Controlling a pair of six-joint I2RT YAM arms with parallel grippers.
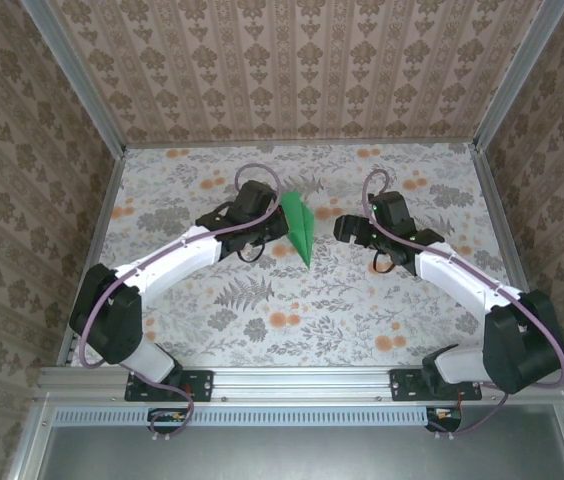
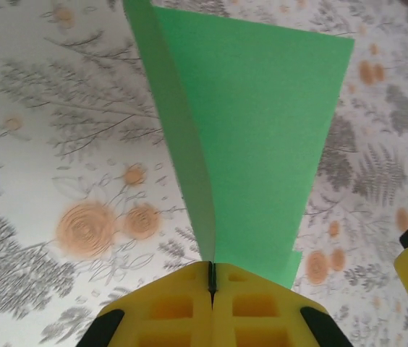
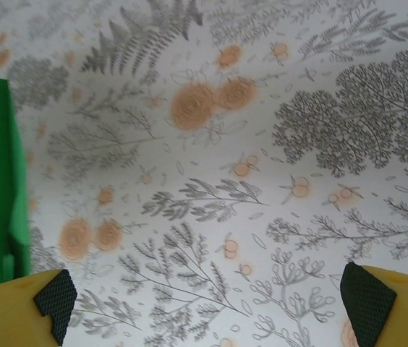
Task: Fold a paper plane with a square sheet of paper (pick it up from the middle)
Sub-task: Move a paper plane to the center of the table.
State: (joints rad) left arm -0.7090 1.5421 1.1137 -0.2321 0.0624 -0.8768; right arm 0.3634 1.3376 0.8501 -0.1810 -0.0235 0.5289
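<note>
matt green paper plane (image 2: 255, 144), smooth yellow plastic left claw (image 2: 211, 280)

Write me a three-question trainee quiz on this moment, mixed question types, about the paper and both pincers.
1. True or false: the left pincer is shut on the folded green paper.
2. The right pincer is: A) open, holding nothing; B) shut on the paper; C) shut on the other arm.
3. Fill in: in the top view, the paper sits ___ the two pincers.
Key: 1 true; 2 A; 3 between.
</note>
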